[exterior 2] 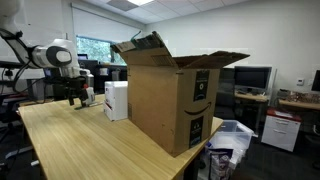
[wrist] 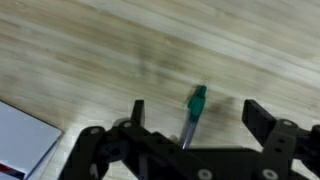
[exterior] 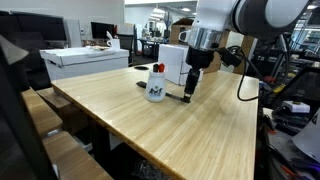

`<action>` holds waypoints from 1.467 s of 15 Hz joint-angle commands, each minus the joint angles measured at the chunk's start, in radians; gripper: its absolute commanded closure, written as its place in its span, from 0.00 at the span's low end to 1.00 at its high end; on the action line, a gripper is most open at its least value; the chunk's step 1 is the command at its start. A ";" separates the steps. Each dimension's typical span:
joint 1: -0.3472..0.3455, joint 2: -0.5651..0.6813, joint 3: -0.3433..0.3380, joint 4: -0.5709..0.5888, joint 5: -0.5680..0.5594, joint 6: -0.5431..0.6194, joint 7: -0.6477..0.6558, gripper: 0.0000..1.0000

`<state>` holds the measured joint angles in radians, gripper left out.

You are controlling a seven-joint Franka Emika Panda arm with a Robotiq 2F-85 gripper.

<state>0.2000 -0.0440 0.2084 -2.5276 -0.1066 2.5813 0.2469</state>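
My gripper [wrist: 193,112] is open, its two black fingers spread wide just above the wooden table [wrist: 120,50]. A marker with a green cap [wrist: 193,110] lies on the table between the fingers, untouched. In an exterior view the gripper [exterior: 190,92] hangs over the table next to a small white cup with a dark print [exterior: 155,88]. It also shows in the other exterior view [exterior 2: 78,98], far off at the table's end.
A white box [exterior: 176,60] stands behind the gripper and shows as a white corner in the wrist view [wrist: 25,140]. A large open cardboard box [exterior 2: 165,90] stands on the table. Another white box [exterior: 85,60] sits on a desk behind.
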 commanded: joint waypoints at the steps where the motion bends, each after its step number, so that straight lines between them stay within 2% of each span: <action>1: -0.005 -0.015 0.001 -0.014 -0.025 -0.016 0.000 0.00; 3: -0.004 -0.016 0.001 -0.016 -0.021 -0.018 -0.004 0.00; 5: -0.003 -0.015 0.001 -0.016 -0.016 -0.020 -0.007 0.22; 8: -0.001 -0.013 0.001 -0.017 -0.008 -0.022 -0.014 0.44; 12: 0.001 -0.010 0.003 -0.017 -0.007 -0.026 -0.013 0.56; 13: 0.001 -0.009 0.004 -0.017 -0.007 -0.027 -0.012 0.61; 14: 0.000 -0.009 0.003 -0.016 -0.006 -0.030 -0.015 0.70; 15: 0.000 -0.008 0.003 -0.016 -0.007 -0.030 -0.015 0.70; 16: 0.001 -0.007 0.004 -0.016 -0.006 -0.030 -0.013 0.76; 17: 0.002 -0.007 0.005 -0.017 -0.005 -0.031 -0.014 0.90; 18: 0.002 -0.005 0.005 -0.016 -0.004 -0.031 -0.016 0.97; 19: 0.002 -0.006 0.005 -0.016 -0.002 -0.030 -0.017 0.99; 20: 0.002 -0.006 0.004 -0.015 0.001 -0.027 -0.020 0.95; 22: 0.002 -0.009 0.004 -0.014 0.007 -0.024 -0.024 0.95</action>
<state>0.2011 -0.0405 0.2111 -2.5314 -0.1115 2.5615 0.2469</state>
